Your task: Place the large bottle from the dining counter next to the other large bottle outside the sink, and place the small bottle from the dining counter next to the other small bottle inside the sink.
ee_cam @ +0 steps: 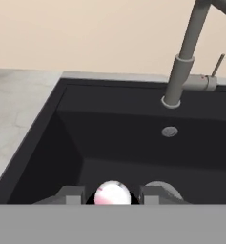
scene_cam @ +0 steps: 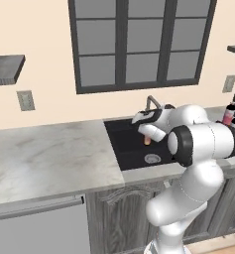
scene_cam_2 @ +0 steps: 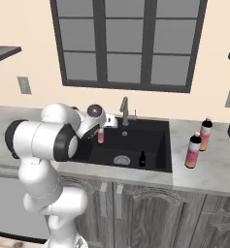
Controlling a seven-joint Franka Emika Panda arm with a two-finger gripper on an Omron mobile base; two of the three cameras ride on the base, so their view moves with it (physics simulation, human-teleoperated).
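1. The gripper (scene_cam_2: pixel 101 130) is hanging over the left part of the sink (scene_cam_2: pixel 157 140), above the basin and left of the faucet (scene_cam_2: pixel 124 110).
2. Its fingers (ee_cam: pixel 74 195) are closing in on a small pink bottle (scene_cam_2: pixel 101 136); in the hand view the bottle's white cap (ee_cam: pixel 112 194) is sitting right between the two tips, so the gripper is judged to be carrying it, though actual contact at the pads cannot be made out.
3. The bottle is hanging upright below the hand, over the basin and clear of its floor.
4. A small dark bottle (scene_cam_2: pixel 142 159) is standing on the sink floor, right of the drain (scene_cam_2: pixel 122 160) and near the front wall.
5. Two large pink bottles (scene_cam_2: pixel 193 150) are standing just beside each other on the counter (scene_cam_2: pixel 208 172) to the right of the sink, so the large-bottle half of the task looks finished.
6. What is left, as far as can be judged, is moving the pink bottle rightward across the basin, lowering it beside the dark bottle, and letting go.
7. The carried bottle and the dark bottle are well apart for now, with the drain between them.
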